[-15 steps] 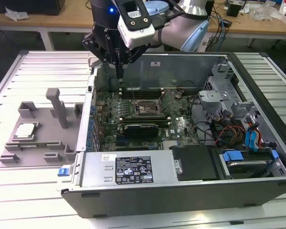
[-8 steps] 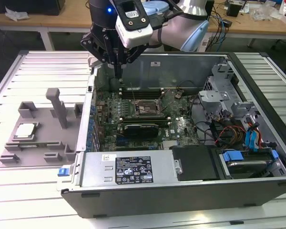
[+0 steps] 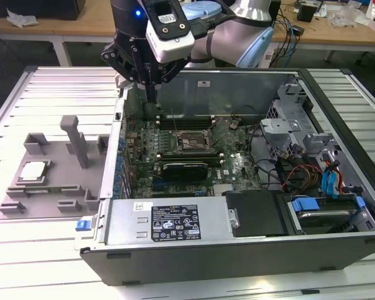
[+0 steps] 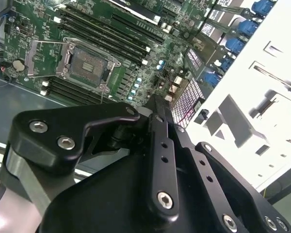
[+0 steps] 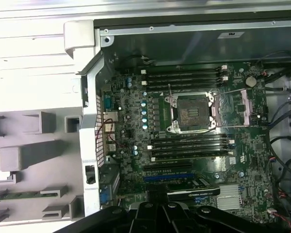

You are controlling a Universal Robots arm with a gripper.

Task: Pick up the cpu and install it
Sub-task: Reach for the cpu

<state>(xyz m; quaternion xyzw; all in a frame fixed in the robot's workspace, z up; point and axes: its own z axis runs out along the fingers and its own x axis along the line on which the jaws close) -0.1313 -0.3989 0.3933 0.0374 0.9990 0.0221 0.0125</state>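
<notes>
The cpu (image 3: 32,170) is a small silvery-white square lying flat in a pocket of the grey holder (image 3: 62,187), on the table at the exterior view's left, outside the computer case. My gripper (image 3: 151,94) hangs over the back left corner of the motherboard, well away from the cpu, shut with nothing between its black fingers (image 4: 156,126). The motherboard socket (image 3: 187,141) sits open and bare, seen in both wrist views (image 4: 87,64) (image 5: 191,110). The gripper's body (image 5: 157,213) shows in the first wrist view.
The open computer case (image 3: 237,256) lies on a slatted white table (image 3: 44,87). Inside are memory sticks (image 5: 189,145), a power supply (image 3: 169,220) at the front, and a drive cage (image 3: 325,212) with loose cables at the exterior view's right. An upright post (image 3: 75,140) rises from the holder.
</notes>
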